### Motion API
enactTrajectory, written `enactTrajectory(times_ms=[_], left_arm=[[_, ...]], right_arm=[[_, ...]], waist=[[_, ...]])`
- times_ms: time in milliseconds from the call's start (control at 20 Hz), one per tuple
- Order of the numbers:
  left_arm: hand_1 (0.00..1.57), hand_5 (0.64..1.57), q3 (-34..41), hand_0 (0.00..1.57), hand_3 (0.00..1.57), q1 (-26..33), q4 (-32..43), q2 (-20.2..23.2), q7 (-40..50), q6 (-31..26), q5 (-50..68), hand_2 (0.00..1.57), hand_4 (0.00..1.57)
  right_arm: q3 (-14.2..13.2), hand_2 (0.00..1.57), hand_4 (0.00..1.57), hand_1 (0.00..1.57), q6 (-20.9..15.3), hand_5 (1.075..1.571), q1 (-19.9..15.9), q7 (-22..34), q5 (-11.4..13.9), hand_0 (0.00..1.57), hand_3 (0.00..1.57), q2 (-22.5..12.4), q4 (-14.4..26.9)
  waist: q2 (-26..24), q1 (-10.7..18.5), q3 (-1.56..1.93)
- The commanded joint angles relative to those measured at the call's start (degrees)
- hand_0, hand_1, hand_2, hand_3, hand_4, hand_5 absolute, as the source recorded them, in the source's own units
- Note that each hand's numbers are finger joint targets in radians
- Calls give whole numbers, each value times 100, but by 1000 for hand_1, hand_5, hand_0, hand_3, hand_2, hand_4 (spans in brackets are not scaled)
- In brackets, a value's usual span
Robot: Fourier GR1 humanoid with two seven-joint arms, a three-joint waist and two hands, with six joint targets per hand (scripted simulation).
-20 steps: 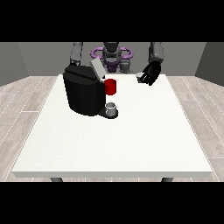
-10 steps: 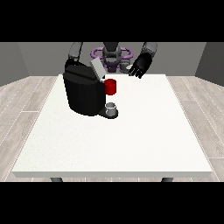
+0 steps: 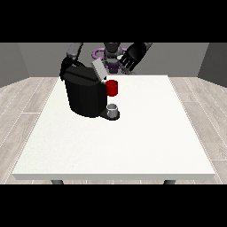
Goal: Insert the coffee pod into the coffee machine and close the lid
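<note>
The black coffee machine (image 3: 85, 95) stands on the white table (image 3: 133, 142), left of the middle. Its grey lid (image 3: 98, 70) is tilted up and open. A red thing at the machine (image 3: 112, 88) sits at its front, and a small grey thing (image 3: 113, 109) rests on the base below it. The hand at the view's right (image 3: 132, 56) hovers above the table's far edge, right of the lid, with its fingers spread and nothing in them. The hand at the view's left (image 3: 65, 67) is at the machine's back corner, mostly hidden behind it.
The robot's torso (image 3: 111, 55) is behind the table's far edge, just beyond the machine. Wooden floor (image 3: 22, 102) lies around the table.
The hand at the view's right has risen and moved left, from beside the red thing towards the raised lid. The machine has not visibly moved, but the hand at the view's left has shifted a little to the left.
</note>
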Motion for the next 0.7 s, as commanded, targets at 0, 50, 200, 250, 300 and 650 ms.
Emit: enactTrajectory(times_ms=[0, 50, 200, 250, 300, 650], left_arm=[[1256, 1571, 129, 1256, 1265, -258, 95, -34, 199, -49, 53, 1287, 488], [1216, 1571, 151, 1216, 1256, -638, 26, -127, 477, -47, 58, 1265, 470], [1203, 1571, 144, 1203, 1262, -804, 75, 98, 313, -72, -22, 1267, 487], [1225, 1571, 115, 1225, 1251, -703, 114, 152, 208, -105, -49, 1279, 482], [1247, 1571, 262, 1247, 1249, -1019, 163, 297, 369, -101, -14, 1299, 479], [1223, 1571, 284, 1223, 1245, -1290, 270, 447, 158, -83, -59, 1288, 491]], right_arm=[[80, 0, 0, 0, -149, 1571, -55, 252, 113, 0, 0, 80, -231], [-13, 0, 0, 0, -210, 1571, -245, 14, 129, 0, 0, 44, -51], [-279, 0, 269, 0, -91, 1571, -639, 131, -50, 0, 0, -171, -122], [-244, 0, 263, 0, -156, 1571, -509, 144, -58, 0, 0, -68, -173], [-166, 0, 178, 0, -103, 1571, -451, -90, -37, 0, 0, -36, -118], [-405, 0, 147, 0, -41, 1571, -847, 74, -136, 0, 0, -271, -161]], waist=[[67, -114, -1], [229, -128, 1], [540, -137, 0], [510, -135, 0], [729, -293, 1], [1157, -392, 1]])
